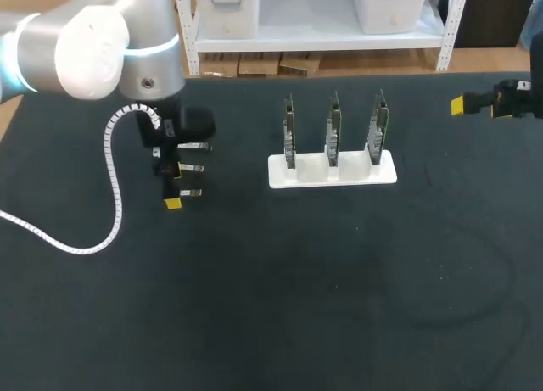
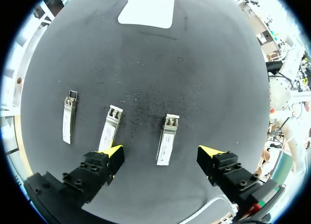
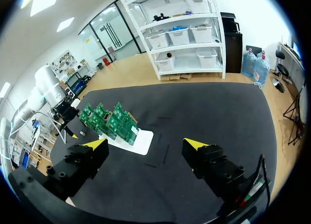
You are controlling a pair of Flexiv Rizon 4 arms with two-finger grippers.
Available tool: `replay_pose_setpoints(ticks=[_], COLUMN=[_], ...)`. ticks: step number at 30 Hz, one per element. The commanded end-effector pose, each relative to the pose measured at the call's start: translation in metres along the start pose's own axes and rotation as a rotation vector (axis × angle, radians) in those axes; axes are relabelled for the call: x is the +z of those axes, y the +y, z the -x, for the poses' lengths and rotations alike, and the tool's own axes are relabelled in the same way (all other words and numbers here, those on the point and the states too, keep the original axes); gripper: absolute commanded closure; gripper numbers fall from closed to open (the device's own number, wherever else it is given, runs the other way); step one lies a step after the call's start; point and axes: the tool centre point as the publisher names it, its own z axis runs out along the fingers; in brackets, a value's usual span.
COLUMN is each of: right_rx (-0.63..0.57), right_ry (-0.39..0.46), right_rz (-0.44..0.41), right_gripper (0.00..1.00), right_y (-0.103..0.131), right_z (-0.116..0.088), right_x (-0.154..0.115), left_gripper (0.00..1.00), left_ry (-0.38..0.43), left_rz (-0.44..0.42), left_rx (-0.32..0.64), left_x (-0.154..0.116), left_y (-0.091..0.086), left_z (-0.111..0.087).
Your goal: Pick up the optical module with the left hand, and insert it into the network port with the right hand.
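Module [image 2: 166, 139]: one of three, lay flat toward bench [image 1: 297, 306] left edge, under left tool [image 2: 161, 153].
Left tool: was released, empty.
Right tool [image 3: 146, 145]: was released, empty, at far right corner.

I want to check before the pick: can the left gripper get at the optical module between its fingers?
Probably yes: the left gripper is open astride that optical module, with nothing over it.

The black table [image 1: 339, 306] carries a white holder [image 1: 333, 172] toward twelve o'clock and three optical modules [image 2: 111, 128] at ten o'clock.
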Motion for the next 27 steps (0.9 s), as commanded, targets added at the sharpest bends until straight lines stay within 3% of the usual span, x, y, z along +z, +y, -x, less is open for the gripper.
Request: replay_pose_setpoints(ticks=[1, 7, 8, 9, 11, 12, 27], right_rx=[0.001, 0.001, 0.001, 0.001, 0.001, 0.001, 0.001], right_ry=[0.0, 0.0, 0.0, 0.0, 0.0, 0.0, 0.0], right_rz=[-0.006, -0.006, -0.006, -0.006, -0.006, -0.006, -0.006], right_gripper=[0.0, 0.0, 0.0, 0.0, 0.0, 0.0, 0.0], right_y=[0.001, 0.001, 0.001, 0.001, 0.001, 0.001, 0.001], right_z=[0.0, 0.0, 0.0, 0.0, 0.0, 0.0, 0.0], right_x=[-0.001, -0.001, -0.001, -0.001, -0.001, -0.001, -0.001], left_gripper=[0.0, 0.0, 0.35, 0.59, 0.92, 1.0, 1.0], left_ry=[0.0, -0.007, -0.007, -0.009, -0.012, -0.014, -0.012], left_rz=[-0.008, -0.004, -0.003, -0.006, -0.013, -0.014, 0.01], left_rx=[0.002, -0.001, -0.001, -0.003, -0.006, -0.005, -0.015], left_x=[0.002, 0.002, 0.003, 0.003, 0.005, 0.006, 0.001], left_y=[0.005, -0.004, -0.007, -0.01, -0.016, -0.018, -0.031], left_z=[0.002, 0.003, 0.003, 0.003, 0.004, 0.005, 0.004])
